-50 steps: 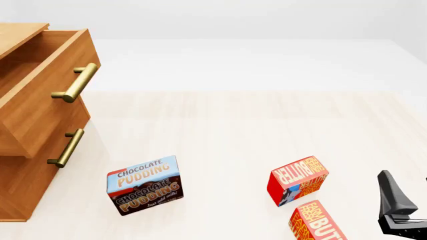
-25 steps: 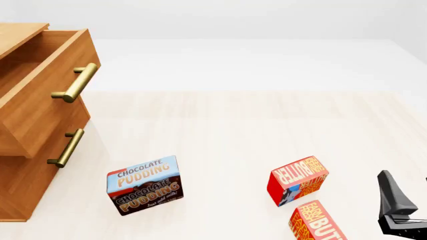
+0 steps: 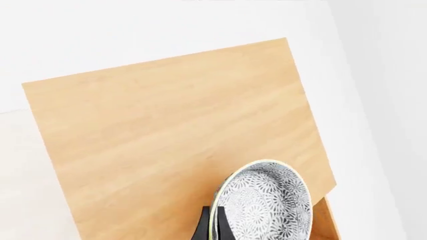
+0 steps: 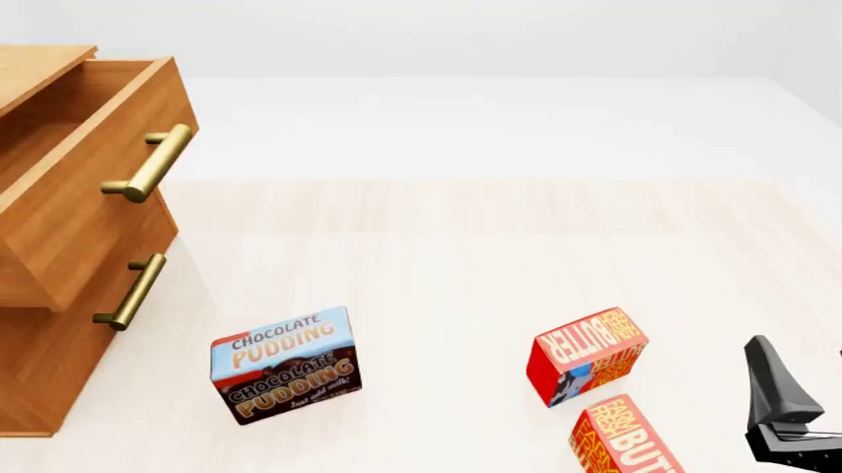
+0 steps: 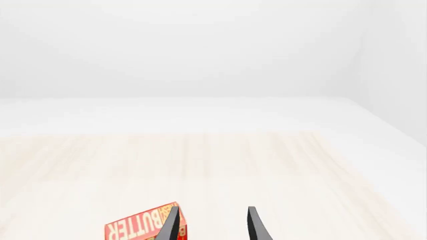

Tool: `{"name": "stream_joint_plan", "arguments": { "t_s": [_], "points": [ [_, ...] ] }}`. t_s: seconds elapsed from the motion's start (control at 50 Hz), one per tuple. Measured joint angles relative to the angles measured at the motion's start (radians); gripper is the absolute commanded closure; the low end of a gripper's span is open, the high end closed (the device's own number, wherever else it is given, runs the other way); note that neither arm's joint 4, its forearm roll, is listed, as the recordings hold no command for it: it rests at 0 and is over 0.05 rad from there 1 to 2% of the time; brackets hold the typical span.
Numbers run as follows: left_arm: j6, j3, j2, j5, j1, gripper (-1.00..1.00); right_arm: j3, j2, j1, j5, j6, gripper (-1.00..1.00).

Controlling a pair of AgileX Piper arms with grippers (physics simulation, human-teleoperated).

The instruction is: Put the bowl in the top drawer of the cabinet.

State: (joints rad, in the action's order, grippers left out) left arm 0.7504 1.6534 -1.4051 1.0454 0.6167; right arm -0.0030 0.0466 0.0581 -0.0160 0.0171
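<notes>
Pinching the bowl (image 3: 265,202) by its rim, the left claw (image 3: 215,226) hangs over the cabinet (image 3: 180,135) top at lower right; releasing here could miss the top drawer (image 4: 93,168). The right claw (image 5: 212,224) idles, parted and empty.

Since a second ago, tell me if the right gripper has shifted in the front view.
No. The right gripper sits at the same spot beside the butter boxes, near the view's lower right corner, in all three front pictures.
</notes>
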Motion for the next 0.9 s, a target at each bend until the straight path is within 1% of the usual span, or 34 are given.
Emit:
{"name": "stream_joint_plan", "arguments": {
  "t_s": [0.06, 0.08, 0.32, 0.54, 0.9],
  "points": [
    [-0.003, 0.003, -0.006, 0.0, 0.007, 1.0, 0.0, 0.0, 0.0, 0.0, 0.0, -1.0],
    [-0.003, 0.004, -0.008, 0.0, 0.009, -1.0, 0.0, 0.0, 0.0, 0.0, 0.0, -1.0],
    [-0.002, 0.007, -0.01, -0.002, 0.019, -1.0, 0.0, -0.001, -0.001, 0.001, 0.0, -1.0],
    [0.01, 0.006, 0.006, 0.0, 0.008, -1.0, 0.0, -0.003, -0.001, 0.002, 0.0, -1.0],
    [0.088, -0.005, 0.123, 0.022, -0.081, -1.0, 0.0, -0.01, -0.002, 0.005, -0.001, -1.0]
  ]
}}
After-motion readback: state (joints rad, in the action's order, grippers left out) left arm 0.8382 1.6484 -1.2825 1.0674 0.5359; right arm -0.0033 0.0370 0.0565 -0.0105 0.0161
